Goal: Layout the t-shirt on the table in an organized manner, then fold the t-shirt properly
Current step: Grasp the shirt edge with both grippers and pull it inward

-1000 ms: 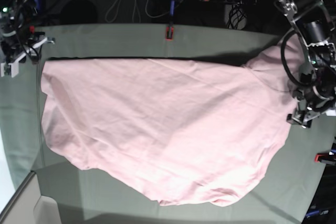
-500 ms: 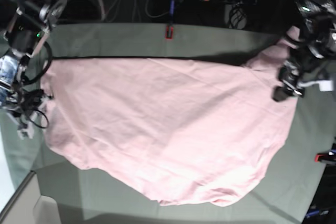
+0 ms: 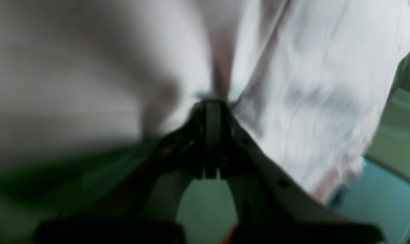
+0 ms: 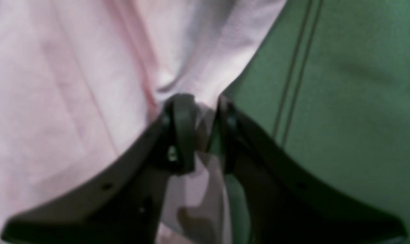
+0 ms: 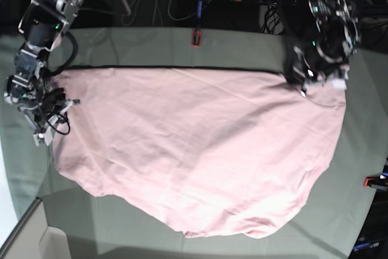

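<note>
At 9 o'clock of the base view: right gripper (image 5: 53, 102) pinched on a bunched edge of the shirt (image 5: 194, 150), cloth wedged between its fingers (image 4: 181, 132), jaws narrow; across the middle: shirt spread over the tabletop (image 5: 121, 40), far hem fairly straight, near edge rounded and rumpled toward 6 o'clock; at 2 o'clock: left gripper (image 5: 312, 80) clamped fully on the far corner of the shirt, fabric gathered at its tips, wrist view blurred. Best handled by lifting both corners only slightly, pulling apart evenly toward 9 and 3 o'clock to tauten the cloth; slow enough to avoid slipping the thin cotton.
</note>
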`<move>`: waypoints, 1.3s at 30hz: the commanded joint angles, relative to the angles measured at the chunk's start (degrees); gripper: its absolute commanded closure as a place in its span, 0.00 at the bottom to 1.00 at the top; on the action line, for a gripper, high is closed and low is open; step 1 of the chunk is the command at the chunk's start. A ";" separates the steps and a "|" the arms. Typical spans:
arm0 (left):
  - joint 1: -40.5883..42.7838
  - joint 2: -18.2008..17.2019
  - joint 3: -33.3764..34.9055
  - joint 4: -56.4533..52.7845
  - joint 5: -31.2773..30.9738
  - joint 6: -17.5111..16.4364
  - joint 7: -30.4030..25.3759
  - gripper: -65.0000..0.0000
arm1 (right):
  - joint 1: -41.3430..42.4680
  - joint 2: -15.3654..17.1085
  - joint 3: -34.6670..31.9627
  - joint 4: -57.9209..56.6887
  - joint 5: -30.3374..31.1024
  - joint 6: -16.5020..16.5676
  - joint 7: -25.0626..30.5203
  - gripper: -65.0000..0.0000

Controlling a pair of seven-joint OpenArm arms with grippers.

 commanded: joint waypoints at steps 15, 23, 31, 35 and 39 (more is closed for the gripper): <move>-24.02 -11.52 0.06 -23.24 0.87 0.42 -11.68 1.00 | -20.01 -17.19 -21.08 25.29 -0.91 1.41 -4.01 0.95; -36.50 -11.52 9.20 -26.67 0.87 0.42 -15.90 1.00 | -28.54 -17.02 -40.86 39.18 -0.91 1.41 -4.27 0.95; -37.73 -12.93 12.11 -22.01 0.08 0.51 -17.48 1.00 | -25.46 -16.93 -27.41 48.50 -0.91 1.41 -4.27 0.95; -29.11 -12.66 11.75 -9.44 -4.76 0.69 -10.44 1.00 | -21.59 -15.17 -21.61 50.35 -0.91 1.41 -4.27 0.95; -19.44 -9.58 11.75 0.23 -9.68 0.78 -7.02 1.00 | -17.99 -12.89 -21.08 50.35 -0.91 1.41 -5.59 0.86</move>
